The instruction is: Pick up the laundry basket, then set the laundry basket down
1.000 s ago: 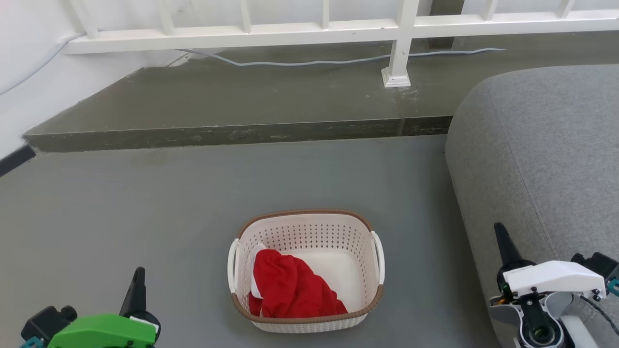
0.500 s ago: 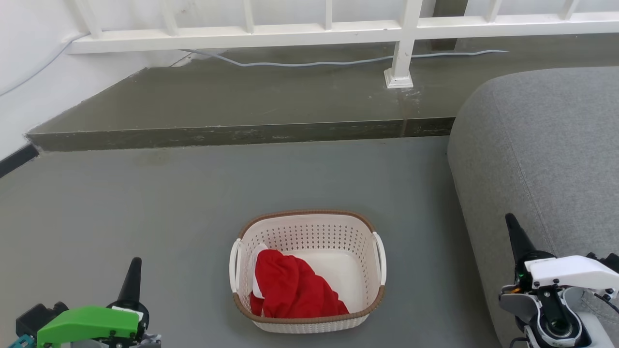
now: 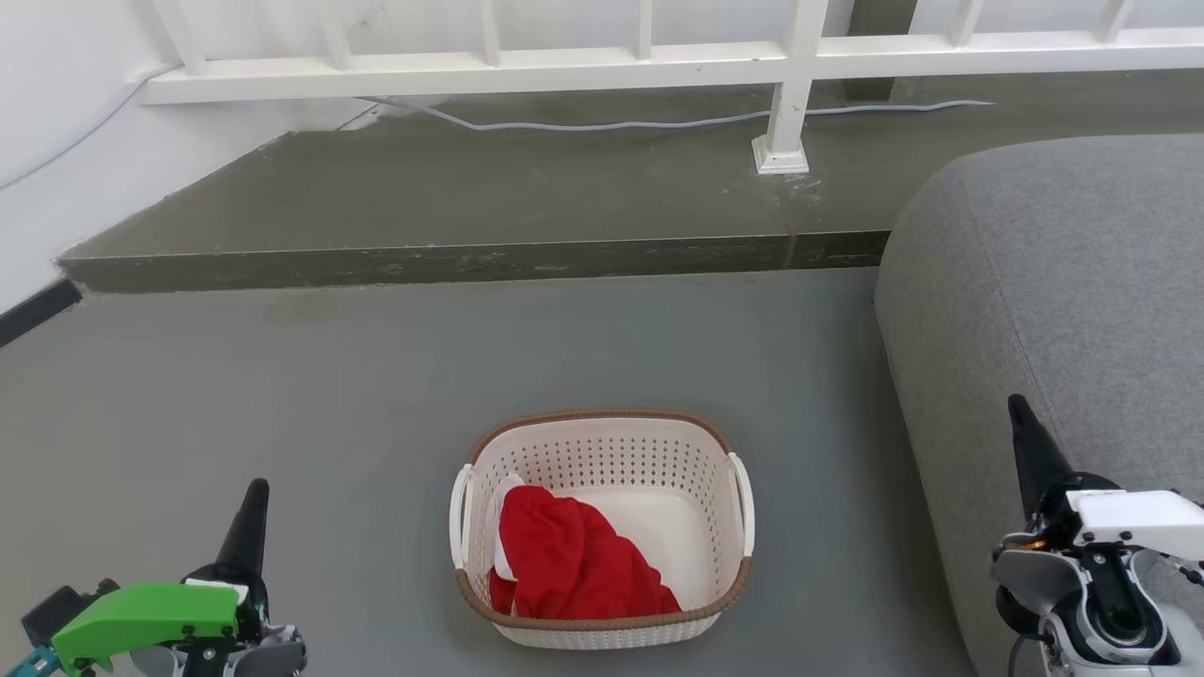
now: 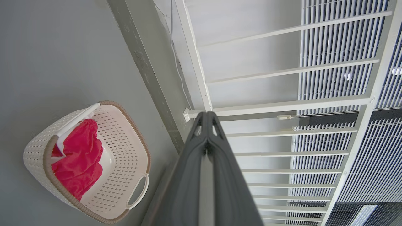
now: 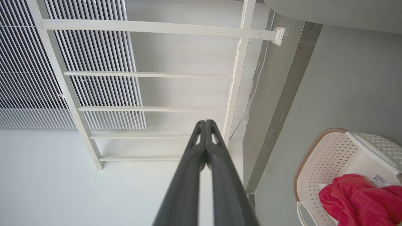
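The laundry basket (image 3: 602,442) stands on the grey floor at the bottom centre of the head view, cream-white with a brown rim and white side handles, a red cloth (image 3: 574,564) lying inside. It also appears in the left wrist view as the laundry basket (image 4: 125,147) and in the right wrist view as the laundry basket (image 5: 323,157). My left gripper (image 3: 254,494) is at the lower left, well apart from the basket, fingers shut together with nothing held. My right gripper (image 3: 1021,414) is at the lower right in front of the sofa, also shut and empty. The left gripper (image 4: 207,114) and right gripper (image 5: 205,122) point toward the railing.
A grey sofa (image 3: 1063,282) fills the right side, close to the right arm. Beyond the basket a raised concrete step (image 3: 470,259) runs across, with a white railing (image 3: 658,61) and a grey cable (image 3: 611,122) on it. A white wall (image 3: 56,141) closes the left.
The left gripper has moved a little higher in the head view and its finger tip has risen; the right gripper has shifted right and up. The basket stays put.
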Motion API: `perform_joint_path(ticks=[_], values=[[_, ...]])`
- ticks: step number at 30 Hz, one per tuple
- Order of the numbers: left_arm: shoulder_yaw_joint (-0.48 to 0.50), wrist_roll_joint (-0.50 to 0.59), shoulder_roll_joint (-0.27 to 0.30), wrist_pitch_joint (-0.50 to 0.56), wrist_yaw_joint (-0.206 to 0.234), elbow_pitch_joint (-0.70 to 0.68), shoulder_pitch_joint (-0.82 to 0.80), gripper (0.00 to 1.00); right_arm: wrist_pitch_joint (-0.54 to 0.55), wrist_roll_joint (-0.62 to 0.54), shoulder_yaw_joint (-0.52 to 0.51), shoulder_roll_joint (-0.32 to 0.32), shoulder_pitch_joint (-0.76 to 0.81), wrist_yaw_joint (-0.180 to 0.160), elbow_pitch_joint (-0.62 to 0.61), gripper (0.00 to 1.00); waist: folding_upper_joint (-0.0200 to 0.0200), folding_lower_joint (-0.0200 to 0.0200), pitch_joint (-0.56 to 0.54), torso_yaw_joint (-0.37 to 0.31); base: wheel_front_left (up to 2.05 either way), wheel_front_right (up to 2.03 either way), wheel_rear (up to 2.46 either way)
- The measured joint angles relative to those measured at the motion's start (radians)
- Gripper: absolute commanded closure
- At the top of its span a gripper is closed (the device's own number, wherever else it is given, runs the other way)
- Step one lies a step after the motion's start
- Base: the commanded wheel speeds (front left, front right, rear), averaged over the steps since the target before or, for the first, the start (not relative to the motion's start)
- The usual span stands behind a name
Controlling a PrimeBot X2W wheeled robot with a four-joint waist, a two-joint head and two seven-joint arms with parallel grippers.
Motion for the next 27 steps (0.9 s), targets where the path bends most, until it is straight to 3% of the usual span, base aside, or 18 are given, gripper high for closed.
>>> perform_joint_path(ticks=[9, 27], values=[[0.019, -0.119, 0.001, 0.027, -0.025, 0.013, -0.021, 1.0, 0.026, 0.108, -0.033, -0.001, -0.017, 0.022, 0.0, 1.0, 0.0, 0.0, -0.002, 0.004, 0.0, 0.0, 0.0], [0.02, -0.124, 0.002, 0.03, -0.026, 0.025, -0.032, 1.0, 0.026, 0.114, -0.038, -0.001, -0.019, 0.022, 0.002, 1.0, 0.0, 0.0, -0.002, 0.004, 0.0, 0.0, 0.0]])
